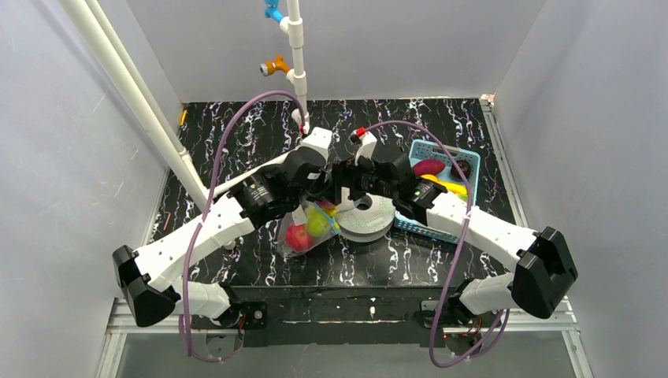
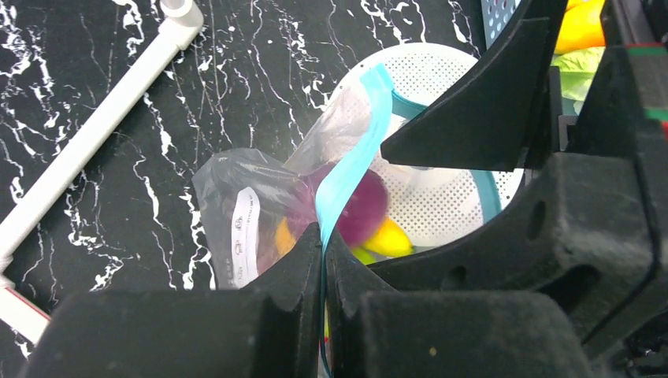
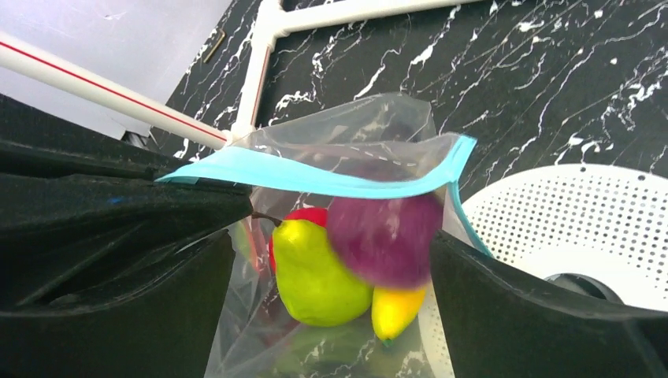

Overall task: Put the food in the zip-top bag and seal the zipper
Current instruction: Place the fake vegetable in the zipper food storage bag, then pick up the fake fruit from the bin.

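Left end effector (image 2: pixel 323 240) is clamped tight on the teal zipper (image 2: pixel 356 153). The left wrist cam shows the strip running straight up out of the closed tips, but from the top view you can't see that pinch at all because the arms sit over it. The zip-top bag (image 1: pixel 293 236) trails from there toward the near edge of the counter (image 1: pixel 236 134).

The top cam shows a red apple (image 1: pixel 297 237) and a green pear (image 1: pixel 317 223) inside. The right wrist cam adds a blurry purple piece (image 3: pixel 386 236) just under the zipper and a yellow piece (image 3: pixel 398 311) below it.

Right end effector (image 3: pixel 339 228) has its fingers spread wide, one on each side of the bag mouth, gripping nothing. Further right sit a white perforated disc (image 1: pixel 366 219) and a light-blue basket (image 1: pixel 441 151). The basket has purple and yellow bits in it, and only the top cam shows it properly.
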You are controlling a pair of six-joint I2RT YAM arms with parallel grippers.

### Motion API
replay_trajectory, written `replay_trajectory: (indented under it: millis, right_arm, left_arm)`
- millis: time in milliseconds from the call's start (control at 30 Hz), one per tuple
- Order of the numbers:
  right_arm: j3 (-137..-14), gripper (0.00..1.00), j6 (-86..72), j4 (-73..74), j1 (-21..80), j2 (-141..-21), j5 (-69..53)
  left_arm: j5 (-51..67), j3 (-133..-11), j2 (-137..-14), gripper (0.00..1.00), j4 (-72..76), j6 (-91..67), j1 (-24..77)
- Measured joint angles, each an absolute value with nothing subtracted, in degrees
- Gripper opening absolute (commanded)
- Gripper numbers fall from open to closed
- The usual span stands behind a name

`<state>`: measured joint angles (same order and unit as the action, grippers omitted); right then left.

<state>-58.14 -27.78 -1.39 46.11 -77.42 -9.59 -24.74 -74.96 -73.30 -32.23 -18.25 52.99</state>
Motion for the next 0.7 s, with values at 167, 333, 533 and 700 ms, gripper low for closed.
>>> replay_trajectory:
  millis: [167,333,533,700]
  right_arm:
    - [-59.13,0.98,-26.1,0.13,46.11,-76.59,-9.99]
    - [-59.79,0.98,-25.1,3.97,46.11,-73.5,-9.64]
    - [-61.33,0.98,-22.97,7.63,44.9,-65.39,-6.65]
    - [-61.28,0.98,-21.6,8.92,40.43,-59.0,0.49]
  left_arm:
    - [-27.7,-77.36,-73.56,0.0,-34.18,-18.94,52.99]
    - [-31.84,-77.65,-73.8,0.0,-36.22,-20.0,52.99]
    - [-35.02,-76.91,-73.82,0.0,-36.99,-20.69,52.99]
    - [-35.64,-76.23,-73.84,0.0,-37.15,-20.82,52.99]
